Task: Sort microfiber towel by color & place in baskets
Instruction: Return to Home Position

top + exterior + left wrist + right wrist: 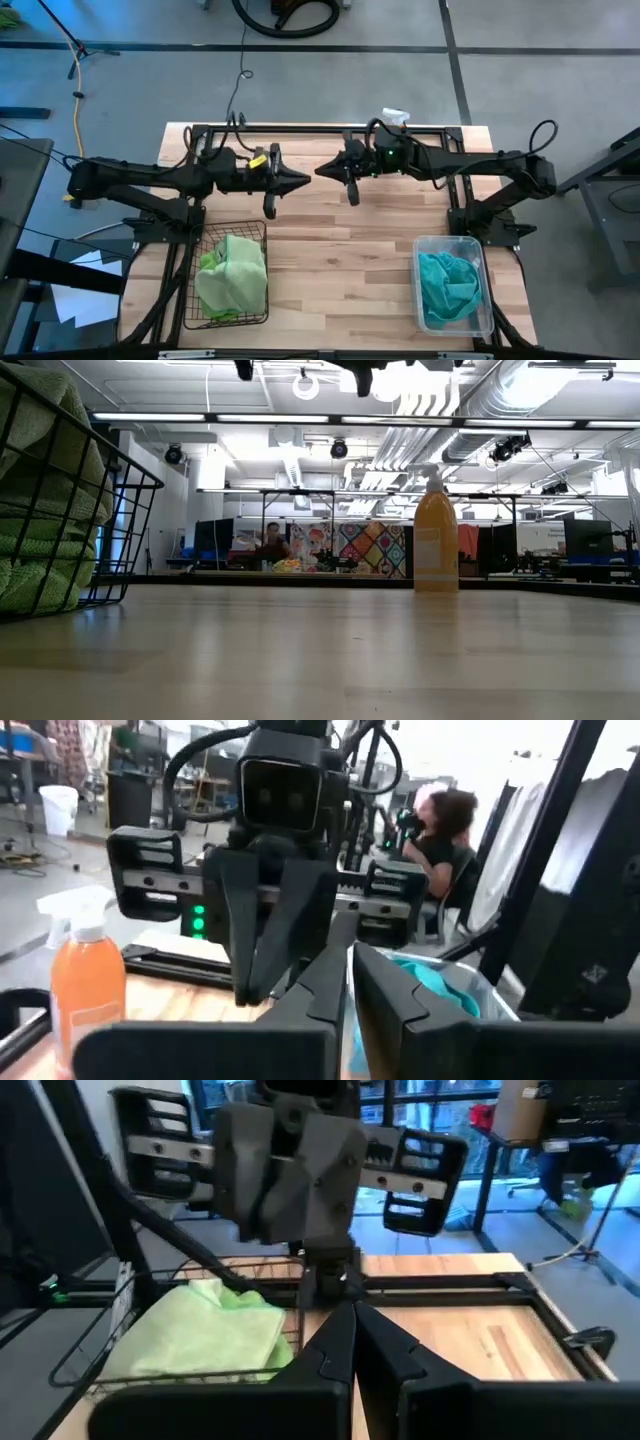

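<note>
Looks like a robotics lab in an open workshop hall: exposed ceiling ducts [520, 400], strip lights [250, 418], far benches with monitors [590, 540], concrete floor [560, 90], loose cables [77, 100], and a person [272, 542] seated at a far desk. The wooden table [340, 250] has a black frame.

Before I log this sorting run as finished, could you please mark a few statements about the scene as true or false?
1. The green towels lie in the black wire basket. True.
2. The blue towels lie loose on the table. False: they sit in the clear bin.
3. The left gripper and the right gripper are shut, hold nothing, and point at each other. True.
4. The spray bottle stands inside the wire basket. False: it stands on the table near the right arm, outside both containers.
</note>
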Tool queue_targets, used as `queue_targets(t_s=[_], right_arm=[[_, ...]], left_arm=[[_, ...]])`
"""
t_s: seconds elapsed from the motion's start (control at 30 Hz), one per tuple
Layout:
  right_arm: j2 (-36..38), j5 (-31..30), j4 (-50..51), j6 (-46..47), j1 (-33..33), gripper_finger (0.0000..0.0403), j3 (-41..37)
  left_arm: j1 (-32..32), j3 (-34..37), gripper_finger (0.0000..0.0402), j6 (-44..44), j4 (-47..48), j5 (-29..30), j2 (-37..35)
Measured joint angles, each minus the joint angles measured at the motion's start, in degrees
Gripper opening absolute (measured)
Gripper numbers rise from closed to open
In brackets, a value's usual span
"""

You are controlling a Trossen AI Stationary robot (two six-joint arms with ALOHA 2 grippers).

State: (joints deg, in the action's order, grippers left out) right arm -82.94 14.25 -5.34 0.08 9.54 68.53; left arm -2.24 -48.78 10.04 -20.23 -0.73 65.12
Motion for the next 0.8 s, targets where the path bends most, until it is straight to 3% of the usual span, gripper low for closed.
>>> queue_targets(t_s=[0.3,0.53,0.8], right_arm=[[1.1,6.4,9.0,0.9,1.6,0.0,0.0],[3.2,6.7,11.4,1.8,3.6,0.0,0.0],[3.2,6.6,11.2,6.5,4.7,0.0,0.0]], left_arm=[[-0.3,13.2,0.0001,2.3,-17.4,3.6,-4.7],[-0.9,22.4,0.0,5.0,-18.9,3.9,-12.2],[-0.9,33.1,0.0,6.2,-23.5,8.7,-24.0]])
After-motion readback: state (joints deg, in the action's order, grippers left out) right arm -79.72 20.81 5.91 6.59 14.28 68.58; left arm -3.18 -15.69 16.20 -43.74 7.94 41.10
